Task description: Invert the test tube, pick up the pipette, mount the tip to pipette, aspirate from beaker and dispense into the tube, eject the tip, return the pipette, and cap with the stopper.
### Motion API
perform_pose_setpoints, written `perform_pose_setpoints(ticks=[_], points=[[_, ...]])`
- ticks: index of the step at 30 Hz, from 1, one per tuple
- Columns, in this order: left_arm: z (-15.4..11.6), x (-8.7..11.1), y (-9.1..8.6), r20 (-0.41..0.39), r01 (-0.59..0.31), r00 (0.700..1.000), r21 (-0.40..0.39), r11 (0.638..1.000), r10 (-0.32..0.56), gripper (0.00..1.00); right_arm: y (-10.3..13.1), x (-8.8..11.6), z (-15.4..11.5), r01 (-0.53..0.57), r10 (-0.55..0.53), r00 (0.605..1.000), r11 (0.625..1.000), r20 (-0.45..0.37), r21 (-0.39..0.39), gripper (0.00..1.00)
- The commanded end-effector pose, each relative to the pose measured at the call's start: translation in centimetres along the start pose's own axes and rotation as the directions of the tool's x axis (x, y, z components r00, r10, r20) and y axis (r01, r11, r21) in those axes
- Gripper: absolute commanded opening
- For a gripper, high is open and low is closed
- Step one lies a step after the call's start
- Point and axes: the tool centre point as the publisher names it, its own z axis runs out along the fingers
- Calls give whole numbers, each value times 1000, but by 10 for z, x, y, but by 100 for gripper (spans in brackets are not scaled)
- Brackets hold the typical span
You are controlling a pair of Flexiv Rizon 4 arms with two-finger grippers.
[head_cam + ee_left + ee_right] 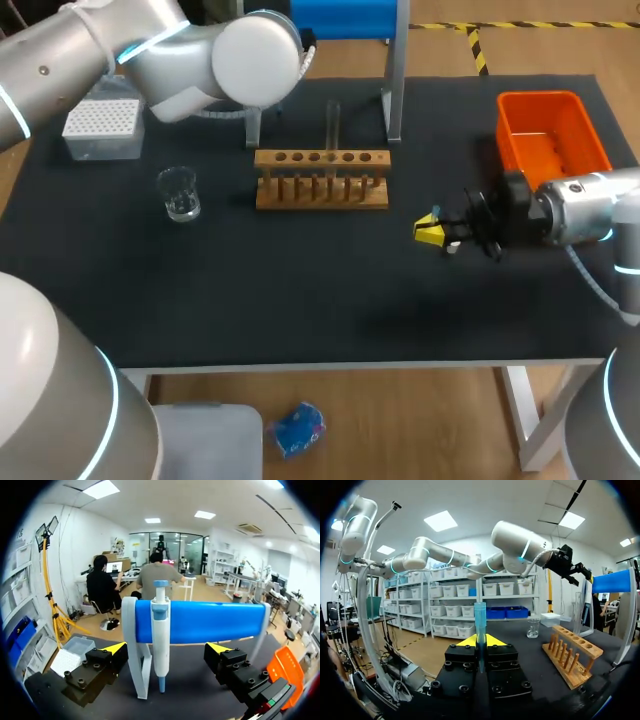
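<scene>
The black table (300,290) takes up most of the head view. The left arm (150,50) comes in from the far left corner and reaches across the back of it. The right arm (590,210) lies low over the right side, pointing towards the middle. At the back edge stands the blue-barred stand (210,620) on pale legs. The orange bin (575,130) sits at the far right, just behind the right arm. The wooden rack (322,190) is in the middle, in front of the stand. The tip box (103,125) is at the far left, and the beaker (180,195) is just in front of it and well left of the rack. The pipette (160,645) hangs upright from the stand's bar, tip end down. The left gripper (166,650) faces it with its fingers spread wide, one on either side of the pipette and clear of it, holding nothing. The test tube (333,120) stands upright in one of the rack's middle holes. The right gripper (480,640) is over bare table to the right of the rack. Its yellow tips are pressed together on a slim blue cylinder (480,622), which stands up from between them (whether it is the stopper I cannot tell).
</scene>
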Motion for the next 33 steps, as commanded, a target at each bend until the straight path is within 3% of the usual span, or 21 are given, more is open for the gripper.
perform_pose_setpoints(ticks=[1,19,33], points=[[10,5,-2,29,14,999,2,1000,-14,100,0,1,-1,1,-1,1000,1000,1,0,0],[36,11,-10,46,27,999,19,999,-28,100,0,1,-1,1,-1,1000,1000,1,0,0],[39,9,-15,96,16,995,46,999,-21,100,0,1,-1,1,-1,1000,1000,1,0,0]])
